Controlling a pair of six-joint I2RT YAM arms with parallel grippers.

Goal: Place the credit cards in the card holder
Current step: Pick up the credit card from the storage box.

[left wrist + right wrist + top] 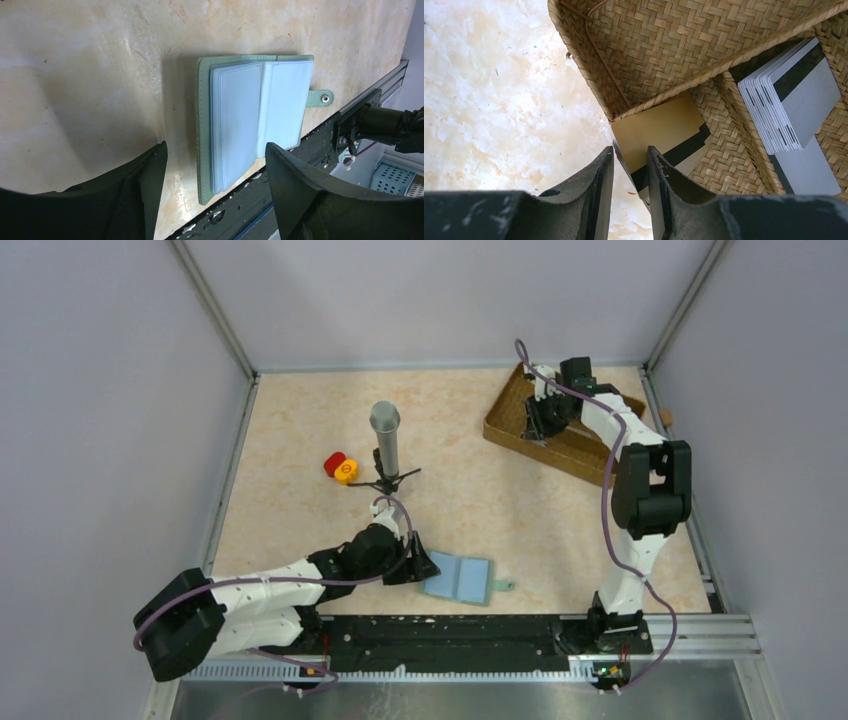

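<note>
The card holder (pixel 458 578) lies open on the table near the front edge, light blue sleeves up and its tab to the right. In the left wrist view the card holder (pixel 255 115) lies just ahead of my left gripper (pixel 215 145), whose jaws stand wide apart with nothing held. My left gripper (pixel 422 566) sits at the holder's left edge. My right gripper (pixel 540 420) is down in the woven tray (pixel 575 450). In its wrist view the right gripper (pixel 630 148) has its jaws a narrow gap apart, astride the edge of a leaning stack of tan-gold credit cards (pixel 659 125). Silvery grey credit cards (pixel 794 105) lie in the neighbouring compartment.
A grey cylinder on a black stand (pixel 385 435) rises mid-table, with a red and a yellow piece (pixel 340 467) beside it. The tray's woven walls (pixel 649 50) close in round my right fingers. A black rail (pixel 450 630) runs along the near edge; walls enclose the table.
</note>
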